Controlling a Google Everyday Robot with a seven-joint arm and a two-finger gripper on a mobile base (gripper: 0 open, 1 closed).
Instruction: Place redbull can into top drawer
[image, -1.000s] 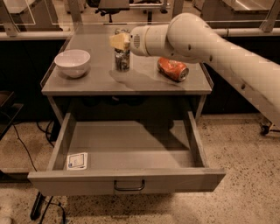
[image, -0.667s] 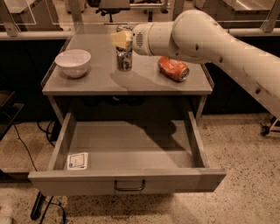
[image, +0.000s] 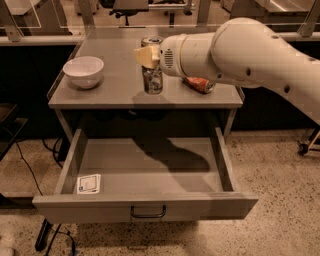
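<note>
Clamped on the redbull can at its upper half: the hand. Upright in the air near the front edge of the surface, just behind the open top drawer. Leftward a white bowl; rightward a crushed orange-red can.

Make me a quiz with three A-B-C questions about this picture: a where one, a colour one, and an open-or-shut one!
1. Where is the gripper? A) at the redbull can over the table B) down on the floor C) underneath the table
2. What colour is the crushed can? A) green B) orange-red C) purple
3. The top drawer is: A) shut B) pulled open C) taken out
Answers: 1 A, it hangs against the can's upper half; 2 B, its crumpled side looks orange-red; 3 B, its inside and white sticker show.
</note>
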